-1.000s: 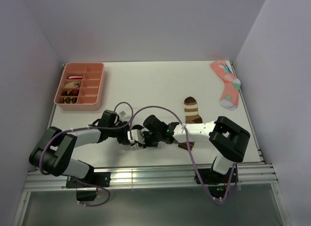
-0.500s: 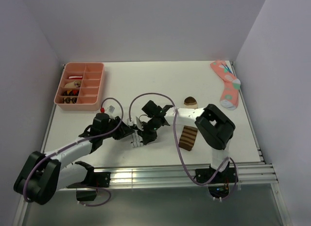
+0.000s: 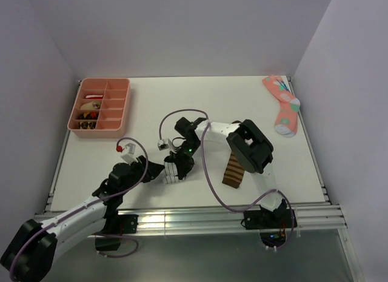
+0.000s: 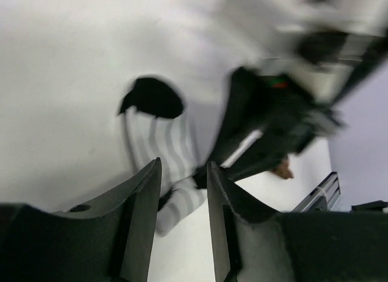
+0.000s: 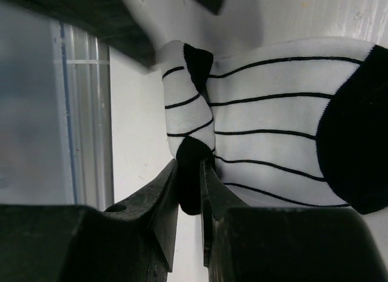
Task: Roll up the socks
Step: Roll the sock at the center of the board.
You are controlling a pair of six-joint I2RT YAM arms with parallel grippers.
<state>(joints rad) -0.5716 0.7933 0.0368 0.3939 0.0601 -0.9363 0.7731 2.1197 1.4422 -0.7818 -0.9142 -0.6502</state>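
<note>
- Top view: bright, even, sharp; soft shadows on the surface (image 3: 200, 94).
- Left wrist view: smeared by motion blur.
- Right wrist view: sock (image 5: 273, 106) crisp, jaws dark.

Your left arm (image 3: 79, 212) is swinging back toward the near-left corner of the surface, stretching out low. The left gripper (image 3: 155, 171) eases back from the white striped sock (image 3: 171, 171), and its fingers (image 4: 142, 197) are spreading wider. Your right arm (image 3: 250, 147) folds in toward the middle. It uncovers the near half of the brown striped sock (image 3: 233, 170) and now hides the far end.
</note>
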